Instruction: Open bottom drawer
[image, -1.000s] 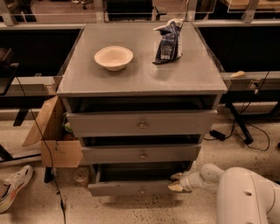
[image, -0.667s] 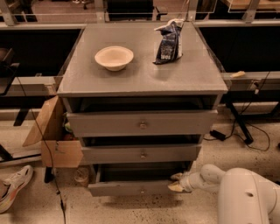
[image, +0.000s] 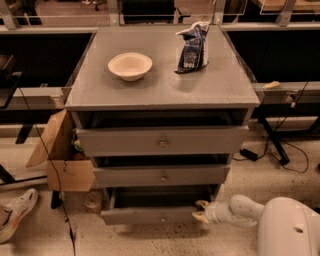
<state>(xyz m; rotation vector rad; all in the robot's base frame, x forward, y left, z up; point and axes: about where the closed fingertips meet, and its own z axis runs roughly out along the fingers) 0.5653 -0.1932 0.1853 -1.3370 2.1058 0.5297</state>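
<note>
1. Robot arm (image: 287, 227): white, rounded shell, low at the right, nearest to where I stand. No lettering on it.
2. Gripper (image: 198, 210): pale tips at the arm's end, just above the floor and right at the right end of the lowest drawer front. It is open and is not pinching that front.
3. Bottom drawer (image: 145, 215): the thinnest grey front, with a small knob in its centre. It is pulled out part-way, with a dark gap behind the front, and sits lowest in the cabinet.
4. Sneaker (image: 17, 212): light-coloured, on the floor at far left.
5. Cardboard box (image: 67, 167): brown with its flaps open, against the cabinet's left side. No marking is readable.
6. Middle drawer (image: 162, 176): a grey front with a centre knob, standing slightly out.
7. Top drawer (image: 162, 141): the tallest grey front, also slightly out.
8. Cabinet top (image: 160, 90): a flat grey surface.
9. Bowl (image: 130, 65): cream, on the top toward the left.
10. Snack bag (image: 192, 46): dark blue with pale print and a crumpled top, well apart to the bowl's right. Its writing is illegible.
11. Cables (image: 280, 150): black, on the floor at the right.
</note>
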